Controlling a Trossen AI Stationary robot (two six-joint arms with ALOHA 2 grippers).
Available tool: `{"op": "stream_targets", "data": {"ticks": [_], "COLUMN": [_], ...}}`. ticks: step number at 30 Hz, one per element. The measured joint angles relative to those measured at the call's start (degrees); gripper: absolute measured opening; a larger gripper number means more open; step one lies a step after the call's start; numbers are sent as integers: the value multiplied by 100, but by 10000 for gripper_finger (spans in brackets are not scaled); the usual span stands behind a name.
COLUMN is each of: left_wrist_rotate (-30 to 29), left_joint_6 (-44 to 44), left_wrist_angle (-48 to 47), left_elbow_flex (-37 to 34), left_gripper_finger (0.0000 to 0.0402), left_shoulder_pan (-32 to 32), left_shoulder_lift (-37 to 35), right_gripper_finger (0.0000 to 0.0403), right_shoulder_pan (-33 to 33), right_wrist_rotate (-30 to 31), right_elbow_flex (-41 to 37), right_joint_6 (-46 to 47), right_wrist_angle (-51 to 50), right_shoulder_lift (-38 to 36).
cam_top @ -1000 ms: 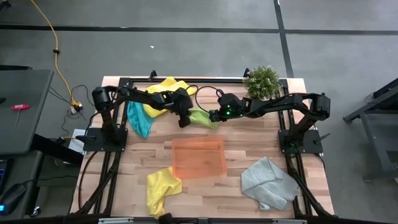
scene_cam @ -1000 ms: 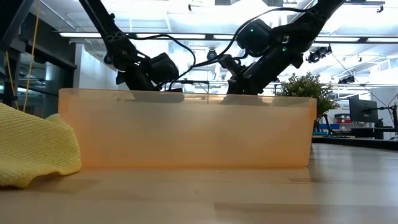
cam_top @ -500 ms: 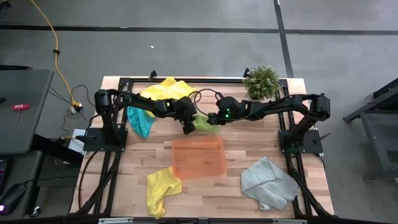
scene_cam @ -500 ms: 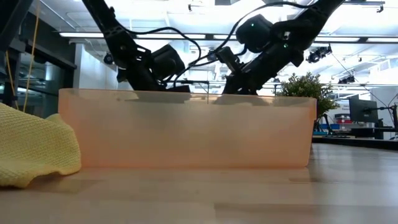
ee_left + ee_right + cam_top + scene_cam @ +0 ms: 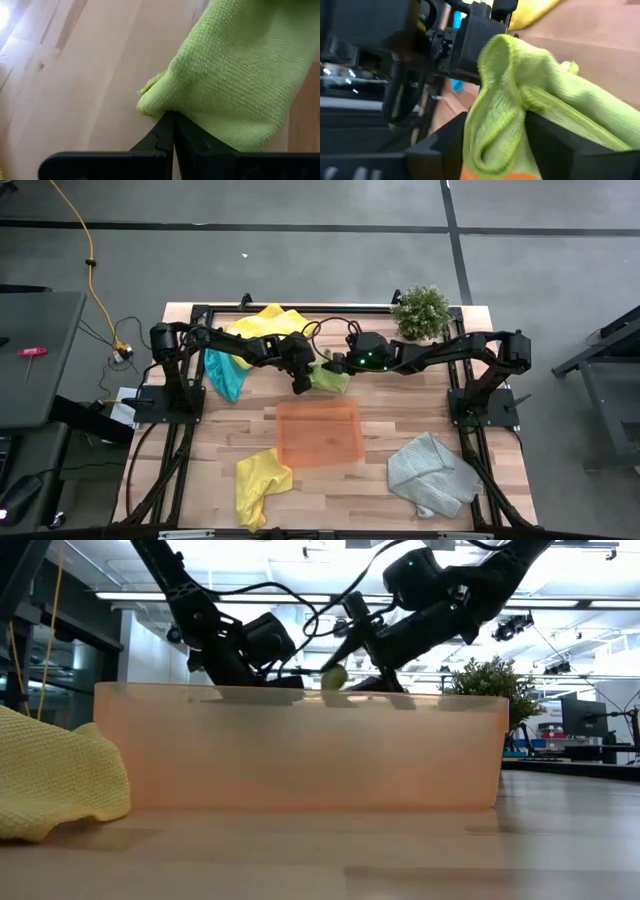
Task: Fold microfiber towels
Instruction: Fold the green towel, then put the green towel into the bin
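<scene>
Lime green towel [image 5: 328, 375]: at the back middle of the table [image 5: 400, 410], just behind the orange tray [image 5: 320, 432], bunched between my two grippers. My left gripper [image 5: 173, 131] has its fingers pressed fully together, just beside a folded edge of this cloth, holding nothing. My right gripper [image 5: 335, 363] meets the same towel from the other side; its fingers [image 5: 555, 140] stand parted, with green cloth draped over and between them, and I cannot tell whether they grip it or only carry it.

Yellow towel, first [image 5: 268, 323]: back edge of the table, under my left arm, overlapping the teal-blue towel [image 5: 222, 372] at the left.

Yellow towel, second [image 5: 259, 483]: front left, crumpled, just beside the tray's near left corner.

Light grey towel [image 5: 432, 472]: front right, loosely heaped, well apart from the tray.

Potted plant [image 5: 421, 311]: back right corner.
</scene>
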Motion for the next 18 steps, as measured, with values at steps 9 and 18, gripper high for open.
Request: {"op": "stream_targets", "data": {"ticks": [9, 18], "left_wrist_rotate": [-12, 1123], "left_joint_6": [339, 521], "left_wrist_angle": [-218, 191], "left_elbow_flex": [5, 3], "left_gripper_finger": [0, 0], "left_shoulder_pan": [458, 764], "left_shoulder_lift": [-708, -1330], "right_gripper_finger": [233, 234], "right_shoulder_pan": [-105, -209], "right_wrist_rotate": [-485, -804], "right_elbow_flex": [0, 0], "right_joint_6": [65, -614], "right_wrist_angle": [-51, 116], "right_shoulder_lift": [-4, -4]}}
